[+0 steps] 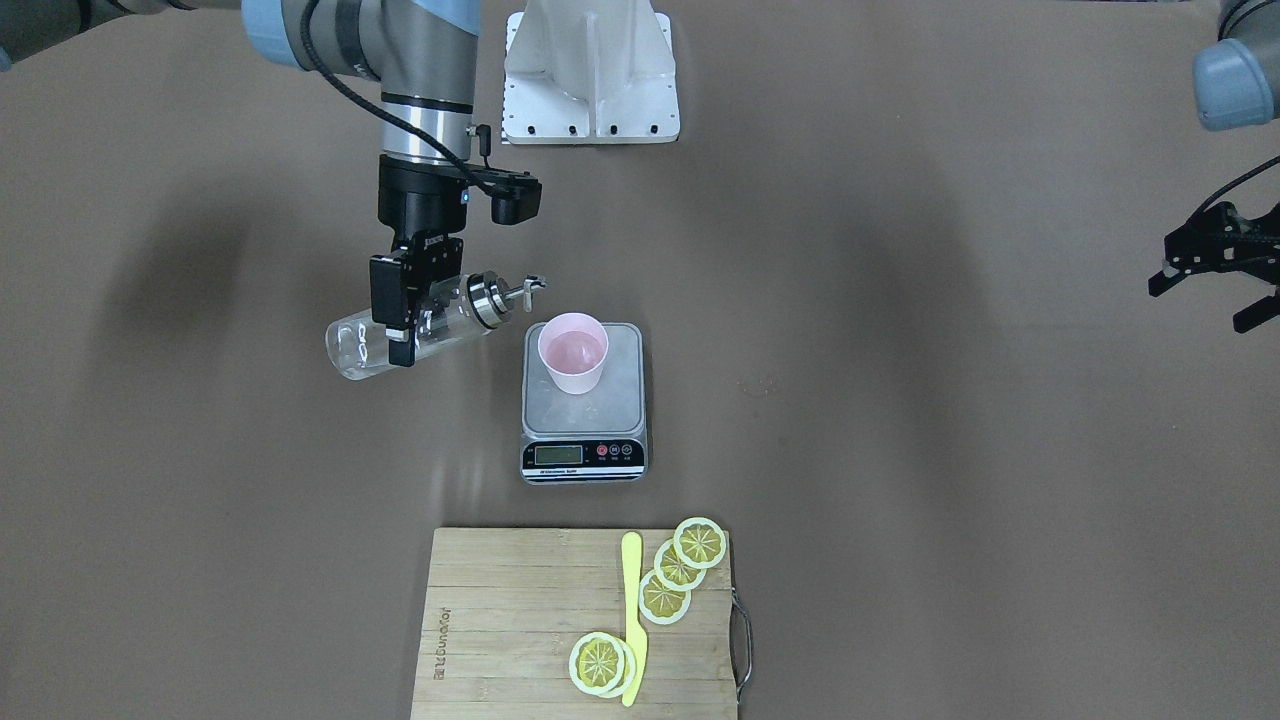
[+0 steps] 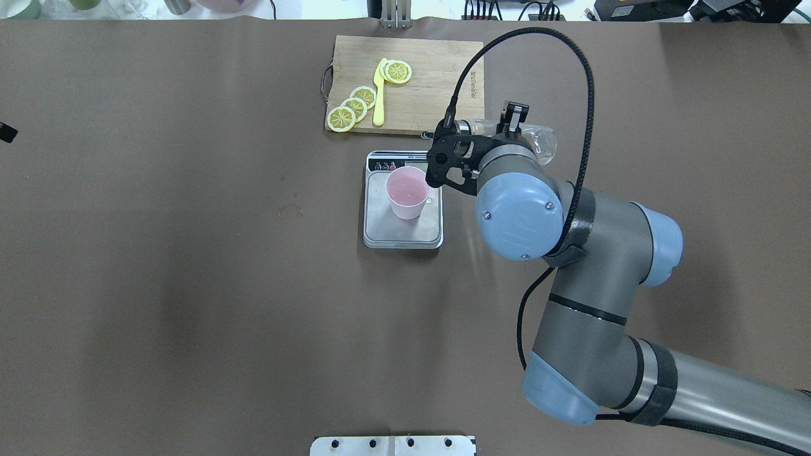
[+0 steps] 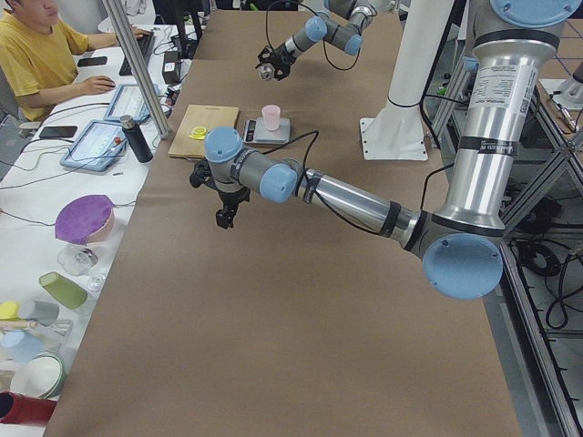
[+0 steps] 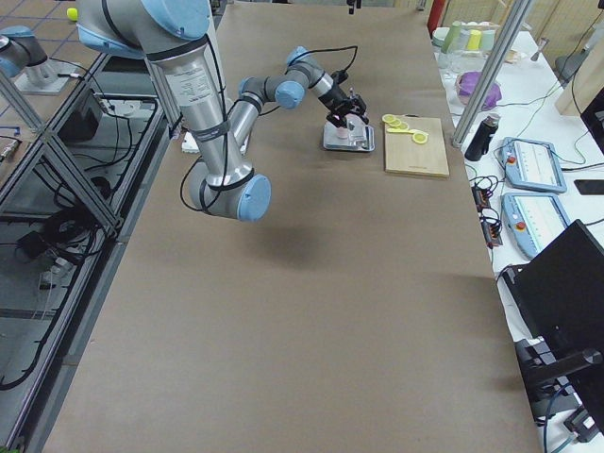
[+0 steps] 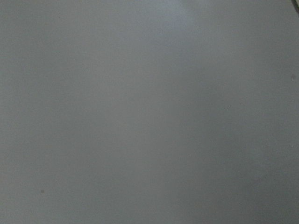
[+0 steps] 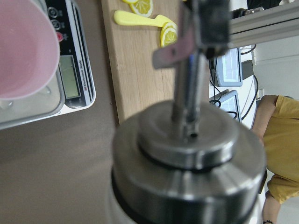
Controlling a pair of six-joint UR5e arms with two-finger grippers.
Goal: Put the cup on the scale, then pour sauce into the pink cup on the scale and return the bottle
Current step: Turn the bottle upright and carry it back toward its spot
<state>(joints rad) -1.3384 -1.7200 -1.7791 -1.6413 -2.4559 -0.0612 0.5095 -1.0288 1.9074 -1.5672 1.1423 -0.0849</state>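
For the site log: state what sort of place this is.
Probably a robotics lab staging kitchen tasks: robot arms over a brown table, a person at a side desk with tablets, plus a scale and cutting board as props.

Bright, soft shadows; bottle (image 6: 187,177) blurred.
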